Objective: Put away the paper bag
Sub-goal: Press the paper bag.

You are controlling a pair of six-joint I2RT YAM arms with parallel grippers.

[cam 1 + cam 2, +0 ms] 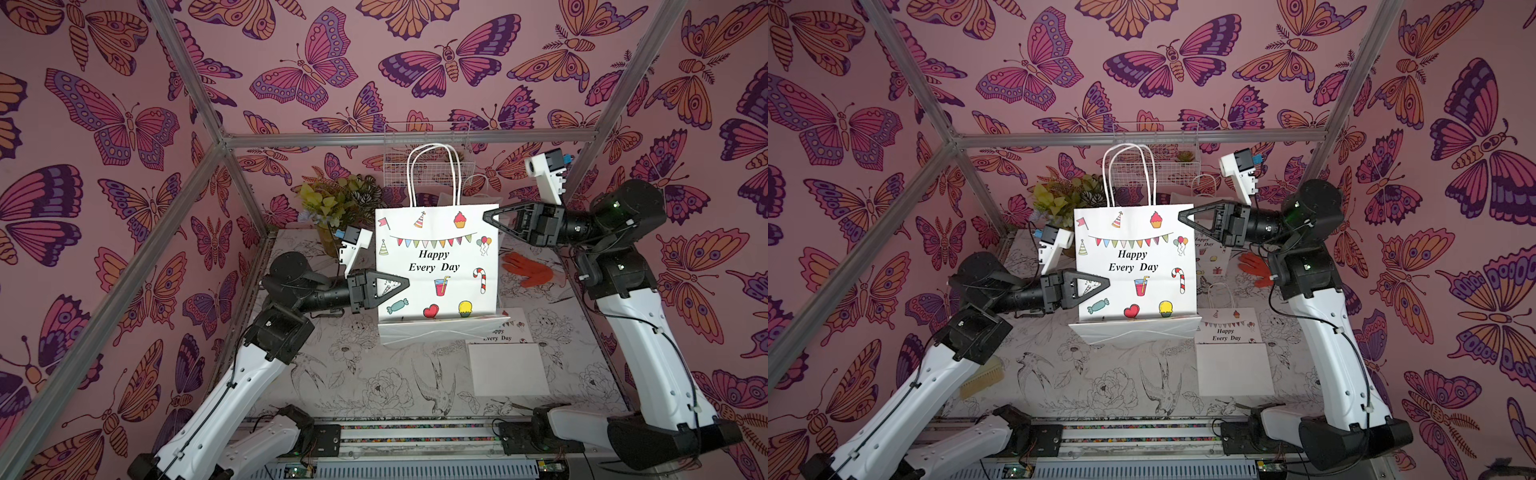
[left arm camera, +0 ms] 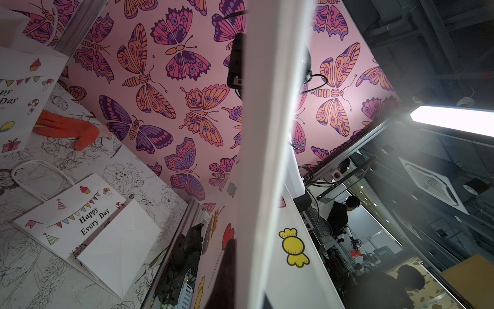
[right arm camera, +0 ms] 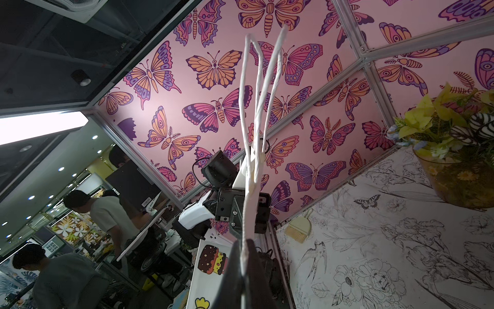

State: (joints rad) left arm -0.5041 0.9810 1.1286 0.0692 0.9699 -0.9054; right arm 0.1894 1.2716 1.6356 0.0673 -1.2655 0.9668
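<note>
1. Now we judge the folding step to be in hand. The paper bag [image 1: 436, 266] is pressed flat and held upright over the middle of the floral tabletop [image 1: 365, 374], with its printed face to the near side and its handles up.
2. Our left gripper [image 1: 405, 284] is clamped on the bag's left edge, low down. Our right gripper [image 1: 487, 217] pinches the right edge just under the top corner. Both sets of jaws are closed to the thickness of the paper.
3. Next, the right gripper needs to let go of the top corner and move down to grip the bottom flap, while the left stays near its place.
4. We guess the goal is the wire basket [image 1: 395, 170] on the far wall, just behind the handles, but we cannot tell. Another folded bag [image 1: 505, 365] lies flat at the near right, apart from both grippers.
</note>
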